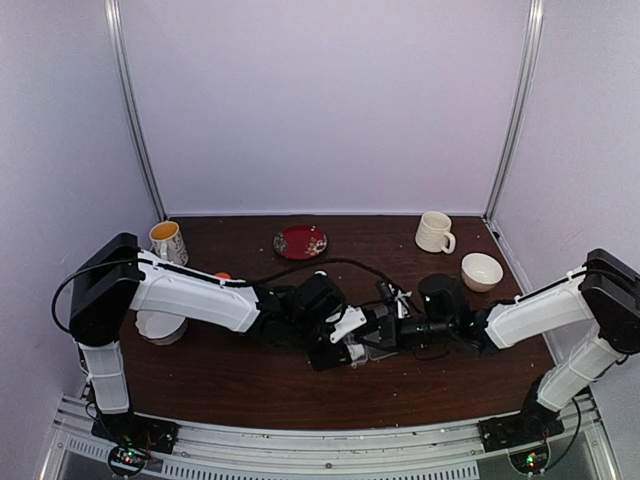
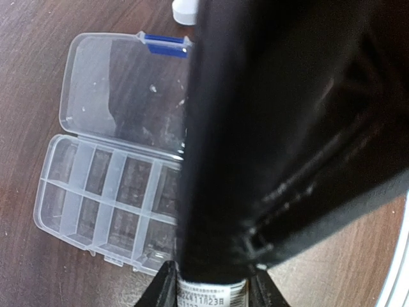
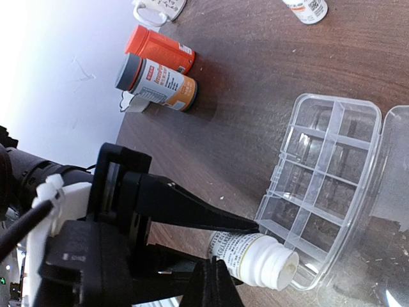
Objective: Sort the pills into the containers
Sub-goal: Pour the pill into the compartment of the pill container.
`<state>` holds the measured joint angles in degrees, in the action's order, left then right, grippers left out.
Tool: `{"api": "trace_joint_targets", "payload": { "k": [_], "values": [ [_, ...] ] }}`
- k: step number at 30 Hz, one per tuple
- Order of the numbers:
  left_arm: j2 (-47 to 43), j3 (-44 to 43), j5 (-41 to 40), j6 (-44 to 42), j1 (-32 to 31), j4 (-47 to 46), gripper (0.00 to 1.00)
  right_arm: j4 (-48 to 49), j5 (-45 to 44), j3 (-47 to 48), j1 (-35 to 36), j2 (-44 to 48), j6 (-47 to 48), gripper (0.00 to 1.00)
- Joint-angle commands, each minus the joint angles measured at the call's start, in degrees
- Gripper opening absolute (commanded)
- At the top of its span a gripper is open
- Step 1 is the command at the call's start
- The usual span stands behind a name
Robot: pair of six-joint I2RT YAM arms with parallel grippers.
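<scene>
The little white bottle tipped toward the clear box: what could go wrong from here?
The white bottle, held by the left pincer, points its neck at the corner rim of the clear box, so pills could spill onto the table. The cells are small and adjoining; a pour might scatter across several. The shut right pincer, close by, might nudge the box.

Dark wood table (image 1: 250, 385): red plate (image 1: 300, 241) far ctr, white mug (image 1: 434, 232) far R, white bowl (image 1: 481, 271) just nearer than it. Yellow-inside cup (image 1: 168, 241) far L; pale dish (image 1: 161, 326) nearer, L edge. Orange bottle (image 3: 160, 48) & grey-capped bottle (image 3: 156, 83) side by side. Uncapped white bottle (image 3: 255, 258) tilted mid-table; second white bottle (image 3: 305, 9) well apart.
</scene>
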<state>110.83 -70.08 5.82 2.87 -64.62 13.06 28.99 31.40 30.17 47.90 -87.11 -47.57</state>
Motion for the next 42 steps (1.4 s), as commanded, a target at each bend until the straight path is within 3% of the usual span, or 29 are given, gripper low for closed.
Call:
{"api": "trace_joint_targets", "payload": {
  "k": [1,8,21,30,42],
  "values": [
    [0.9,-0.8,1.0,-0.9,-0.4,-0.7,0.0,1.5,-0.4,-0.3,-0.1,1.1,-0.2,0.0],
    [0.9,-0.9,1.2,-0.9,-0.4,-0.8,0.0,-5.3,0.4,2.4,-0.1,-6.2,2.3,0.0],
    [1.0,-1.0,1.4,-1.0,-0.4,-0.1,0.0,2.4,-1.0,-0.6,-0.4,1.8,-0.8,0.0],
    [1.0,-1.4,1.5,-1.2,-0.4,0.1,0.0,-3.0,-0.8,1.1,-0.3,-6.0,0.8,0.0],
    [1.0,-2.0,1.1,-1.6,-0.3,1.8,0.0,1.3,-0.5,-0.5,-0.5,2.2,-0.1,0.0]
  ]
}}
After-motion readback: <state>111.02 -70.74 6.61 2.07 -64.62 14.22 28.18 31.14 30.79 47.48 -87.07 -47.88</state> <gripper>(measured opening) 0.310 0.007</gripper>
